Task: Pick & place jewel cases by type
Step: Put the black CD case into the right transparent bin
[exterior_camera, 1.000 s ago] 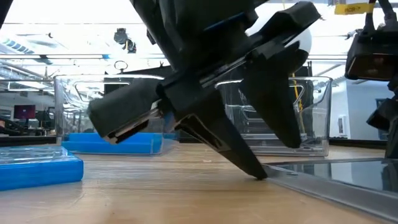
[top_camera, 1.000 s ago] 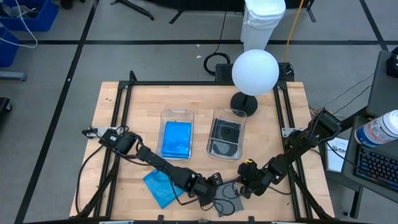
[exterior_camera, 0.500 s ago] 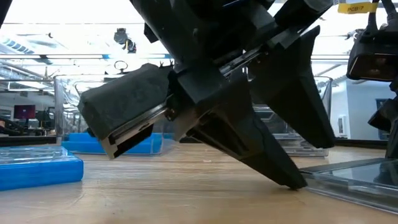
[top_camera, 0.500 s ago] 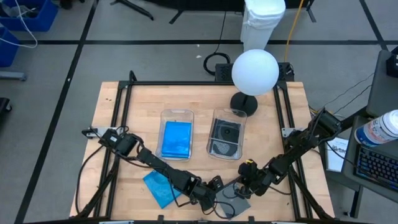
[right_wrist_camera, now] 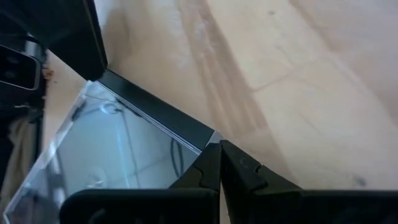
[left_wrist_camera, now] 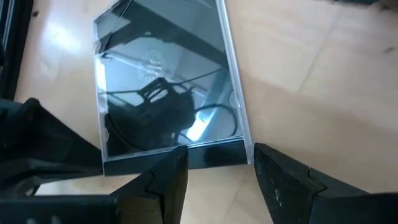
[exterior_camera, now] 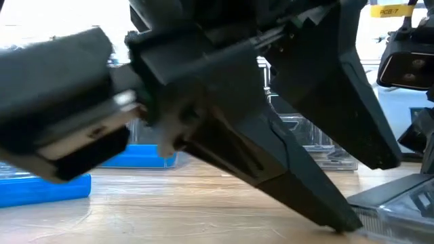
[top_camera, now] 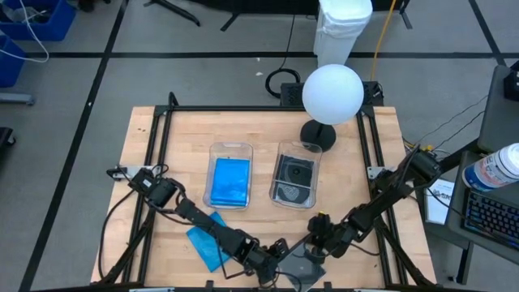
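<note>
A clear, dark-spined jewel case [top_camera: 298, 266] lies near the table's front edge, turned like a diamond. My left gripper [left_wrist_camera: 217, 168] reaches it from the left, open, its fingertips at the case's dark spine. My right gripper [right_wrist_camera: 219, 155] comes from the right, shut, its tip at a corner of the same case. A blue jewel case [top_camera: 207, 242] lies flat on the table to the left, under my left arm. Another blue case [top_camera: 229, 182] lies in the left clear bin, and a dark case with a disc [top_camera: 293, 180] in the right bin. My left gripper meets the case's dark spine edge [left_wrist_camera: 186, 157] with the tip of one open finger [left_wrist_camera: 171, 168], slanting down from the table's left. The other finger stands just past the spine's end. Nothing is pinched between them. The case lies on the table. My right gripper sets its shut fingertips [right_wrist_camera: 214, 163] against the case's corner [right_wrist_camera: 208, 138] at the spine's end. It slants down from the table's right. The case is between the two grippers, on the wood.
Two clear bins [top_camera: 230, 150] [top_camera: 298, 149] stand side by side mid-table. A lamp with a white globe [top_camera: 332, 93] stands behind the right bin. A black frame runs along the table's edges [top_camera: 162, 162]. The front edge is close in front of the case.
My left gripper has moved toward the table's front edge and nearer the low camera, turning somewhat, its fingers still apart. The clear case has slid a little and turned about on the table, from square-on to corner-on.
</note>
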